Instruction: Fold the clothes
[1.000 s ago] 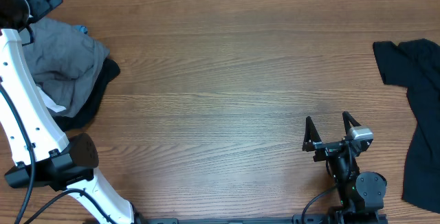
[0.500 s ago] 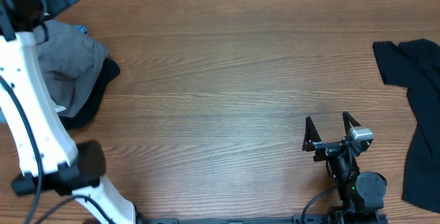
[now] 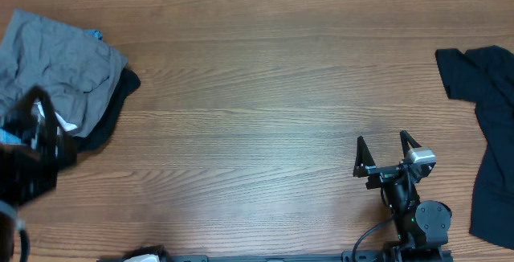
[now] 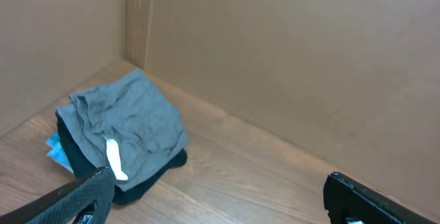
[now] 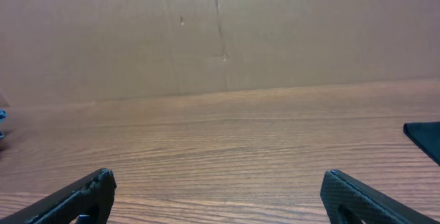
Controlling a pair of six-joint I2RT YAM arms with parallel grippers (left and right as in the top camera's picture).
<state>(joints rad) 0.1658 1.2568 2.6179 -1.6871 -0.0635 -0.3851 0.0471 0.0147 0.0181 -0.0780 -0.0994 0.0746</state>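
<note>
At the far left of the counter (image 3: 257, 93) sits a small heap. The grey garment (image 3: 60, 61) is on top, bunched and wrinkled. A black garment (image 3: 108, 117) pokes out from under its near-right edge, and a light-blue piece (image 3: 95, 34) shows at the far side. The grey garment's white label (image 4: 113, 159) hangs over its near edge.

The left tool (image 4: 218, 178) is raised high above the counter, well away from the heap, with its fingers spread wide and nothing between them. In its own camera the heap lies ahead and to the left, so a reach would have to go forward and leftward. The overhead view shows this arm only as a dark blur. The grey piece seems to run diagonally, from far-left to near-right.

The right tool (image 3: 382, 138) is parked near the front edge, well apart from the heap, also spread and empty. A second black garment (image 3: 490, 133) lies at the counter's right edge (nearer to this arm). For the grey garment, the left arm is plainly the closer one.
</note>
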